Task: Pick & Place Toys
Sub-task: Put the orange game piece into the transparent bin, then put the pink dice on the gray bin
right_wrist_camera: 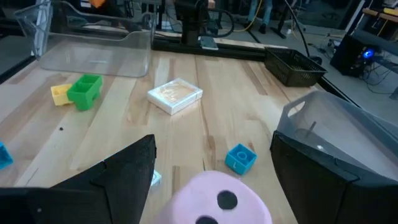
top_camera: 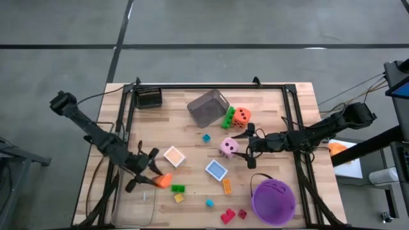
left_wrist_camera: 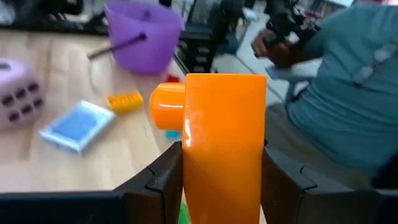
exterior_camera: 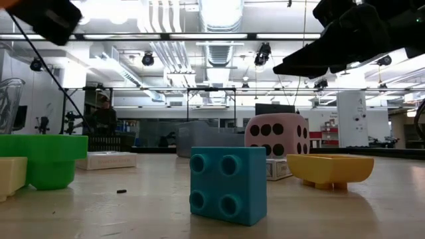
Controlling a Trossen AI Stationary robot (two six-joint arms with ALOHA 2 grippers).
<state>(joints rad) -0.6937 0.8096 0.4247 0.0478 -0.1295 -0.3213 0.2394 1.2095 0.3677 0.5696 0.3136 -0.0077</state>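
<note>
Clear plastic tray (top_camera: 133, 203): at the table's front left corner; we see no toy inside it.
Round purple plastic bucket (top_camera: 273, 200): front right; we cannot make out its contents.
Left gripper (top_camera: 153, 174): just beside the tray, fingers clamped on an orange plastic brick (left_wrist_camera: 221, 146); the left wrist view shows both fingers pressed on its sides.
Right gripper (top_camera: 246, 145): fingers apart, above the pink dotted die (top_camera: 229, 147), not touching it.
Low view: the blue brick (exterior_camera: 228, 184) hides part of the die.
Left wrist view only: a seated person (left_wrist_camera: 339, 93) beyond the table.
</note>
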